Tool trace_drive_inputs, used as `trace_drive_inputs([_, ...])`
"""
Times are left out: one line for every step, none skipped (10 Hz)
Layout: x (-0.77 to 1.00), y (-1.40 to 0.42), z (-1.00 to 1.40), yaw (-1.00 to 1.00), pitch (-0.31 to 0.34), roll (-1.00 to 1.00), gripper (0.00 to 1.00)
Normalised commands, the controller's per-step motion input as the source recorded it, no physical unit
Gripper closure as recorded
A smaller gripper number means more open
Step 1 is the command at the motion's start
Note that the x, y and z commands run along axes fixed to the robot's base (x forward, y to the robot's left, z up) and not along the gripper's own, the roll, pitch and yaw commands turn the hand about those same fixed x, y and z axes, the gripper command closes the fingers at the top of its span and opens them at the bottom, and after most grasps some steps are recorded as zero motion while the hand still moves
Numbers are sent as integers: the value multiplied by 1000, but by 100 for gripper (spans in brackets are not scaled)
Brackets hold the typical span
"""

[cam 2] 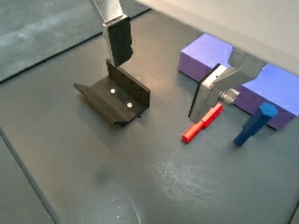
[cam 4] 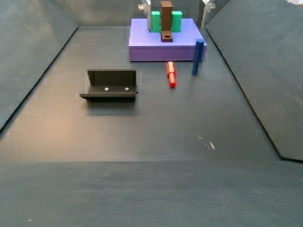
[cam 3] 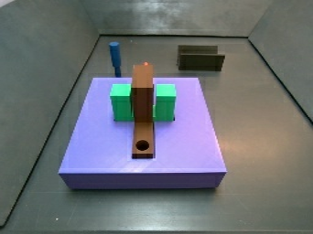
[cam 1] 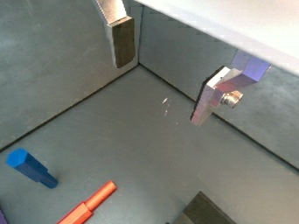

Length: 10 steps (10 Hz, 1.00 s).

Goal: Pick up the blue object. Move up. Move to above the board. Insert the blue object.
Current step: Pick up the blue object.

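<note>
The pincer (cam 2: 162,72) hangs released and empty above the floor, well clear of the blue object (cam 2: 253,124) – a slim, stiff, likely light peg standing beside the lavender slab (cam 2: 208,56) – best gripped across its upper shaft.

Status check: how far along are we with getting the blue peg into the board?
Nothing looks done yet. The blue peg stands on the floor beside the lavender slab, ungrasped. The end effector hangs open and empty above the floor, short of the peg. The hole in the board is empty. Left: grasp, lift, carry over the board, insert.
</note>
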Motion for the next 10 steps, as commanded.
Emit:
trace_drive_inputs([0, 0, -43, 0, 0, 0, 0])
trace_drive_inputs([-206, -334, -117, 114, -136, 0, 0])
trace_drive_inputs([-326, -517, -94, 134, -164, 36, 0])
trace_drive_inputs([-394, -651, -154, 214, -213, 21, 0])
trace_drive_inputs([-469, -606, -151, 220, -184, 10, 0])
trace_drive_inputs([-429, -494, -114, 194, -157, 0, 0])
trace_drive_inputs([-380, -497, -140, 177, -141, 17, 0])
trace_drive_inputs([-334, -557, -157, 157, -139, 43, 0])
trace_drive_inputs([-240, -540, -163, 86, -107, 76, 0])
trace_drive_inputs([23, -423, -126, -163, 0, 157, 0])
